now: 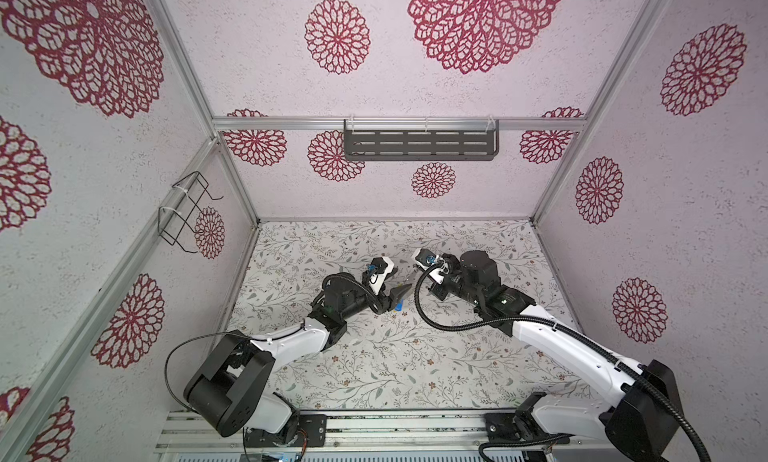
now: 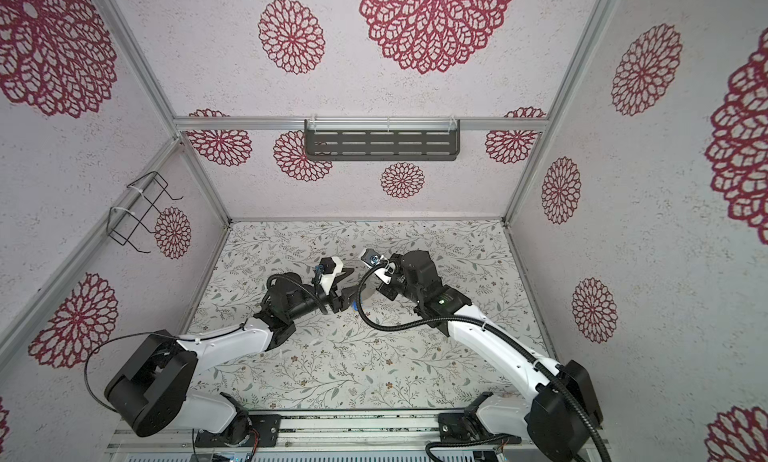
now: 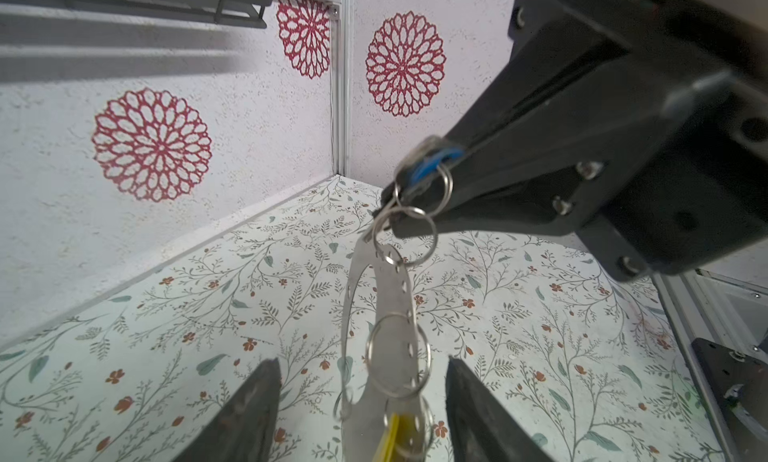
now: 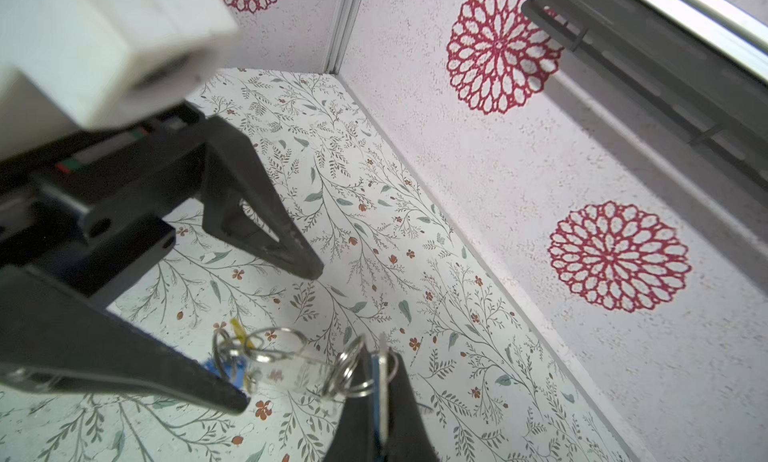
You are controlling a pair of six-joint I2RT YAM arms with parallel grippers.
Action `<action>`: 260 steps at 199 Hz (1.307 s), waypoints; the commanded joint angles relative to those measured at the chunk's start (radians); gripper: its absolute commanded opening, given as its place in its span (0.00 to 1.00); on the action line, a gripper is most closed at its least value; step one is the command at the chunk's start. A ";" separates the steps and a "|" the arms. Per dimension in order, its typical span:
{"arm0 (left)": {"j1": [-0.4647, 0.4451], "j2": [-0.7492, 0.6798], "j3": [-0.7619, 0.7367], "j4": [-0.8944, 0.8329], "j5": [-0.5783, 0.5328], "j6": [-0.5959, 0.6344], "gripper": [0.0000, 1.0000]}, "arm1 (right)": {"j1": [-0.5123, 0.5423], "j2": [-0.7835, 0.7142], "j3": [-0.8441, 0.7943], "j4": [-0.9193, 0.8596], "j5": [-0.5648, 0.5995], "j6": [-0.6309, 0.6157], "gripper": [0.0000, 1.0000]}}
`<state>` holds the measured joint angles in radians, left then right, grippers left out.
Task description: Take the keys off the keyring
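Now the right pincer (image 4: 380, 381) is pressed together on a blue tag (image 3: 432, 165). The keyring (image 3: 392, 289) hangs from that tag in the air, above the worktop (image 3: 166, 314) and not touching it. The left pincer (image 3: 360, 362) is spread wide, with one finger on each side of the keyring's low end, near a yellow tag (image 3: 388, 435). The step looks like pulling one key off. To do it well, the left pincer should close on just one tag or its small ring (image 3: 367, 352), not on the grey plate, and grip it tight. Then the right pincer should hold firm while the left one pulls slowly, so the small ring slides out and nothing drops. No words or brand names can be read on the tags; they are too blurry.
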<state>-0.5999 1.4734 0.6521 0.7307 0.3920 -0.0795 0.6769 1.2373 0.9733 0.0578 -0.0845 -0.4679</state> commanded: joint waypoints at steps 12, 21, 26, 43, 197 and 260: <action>-0.016 0.020 0.047 0.073 0.021 -0.075 0.62 | -0.005 -0.052 -0.010 0.163 0.066 0.023 0.00; -0.021 0.016 0.047 0.075 0.005 -0.083 0.62 | -0.005 -0.047 -0.004 0.161 0.062 0.022 0.00; -0.023 0.014 0.048 0.073 -0.001 -0.086 0.62 | -0.005 -0.047 -0.004 0.161 0.059 0.022 0.00; -0.021 -0.023 0.043 0.031 -0.038 -0.077 0.62 | -0.005 -0.051 -0.007 0.170 0.052 0.021 0.00; 0.216 -0.227 0.172 -0.360 0.157 -0.011 0.59 | -0.030 0.015 0.041 0.179 -0.311 -0.097 0.00; 0.122 -0.150 0.152 -0.145 0.256 -0.209 0.49 | -0.041 0.022 0.033 0.239 -0.300 -0.078 0.00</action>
<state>-0.4374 1.3174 0.8059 0.5030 0.6056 -0.2348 0.6487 1.2640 0.9688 0.2134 -0.3637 -0.5644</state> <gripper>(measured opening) 0.499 0.065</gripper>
